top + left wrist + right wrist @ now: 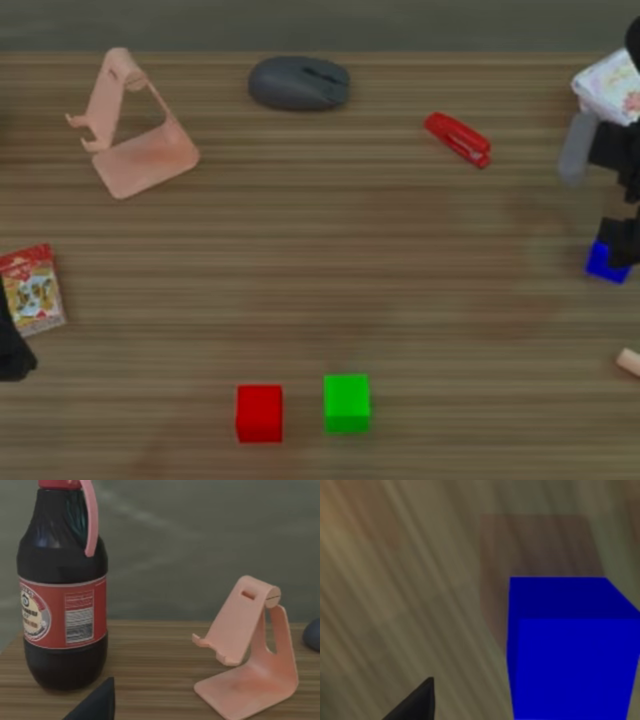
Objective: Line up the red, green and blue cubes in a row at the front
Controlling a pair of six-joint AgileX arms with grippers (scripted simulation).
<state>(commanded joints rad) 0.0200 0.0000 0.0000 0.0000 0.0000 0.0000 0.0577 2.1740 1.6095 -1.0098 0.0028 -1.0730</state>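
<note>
Blue cube sat at table's right edge under your right gripper (claw state likely unreadable); red cube, green cube paired at front.

Our right gripper covers part of the blue cube in the top view, and we cannot tell how its fingers stand. The right wrist view cuts that cube off at its edge. Our left arm is mostly out of frame. The bottle loses its cap to the picture's edge.
</note>
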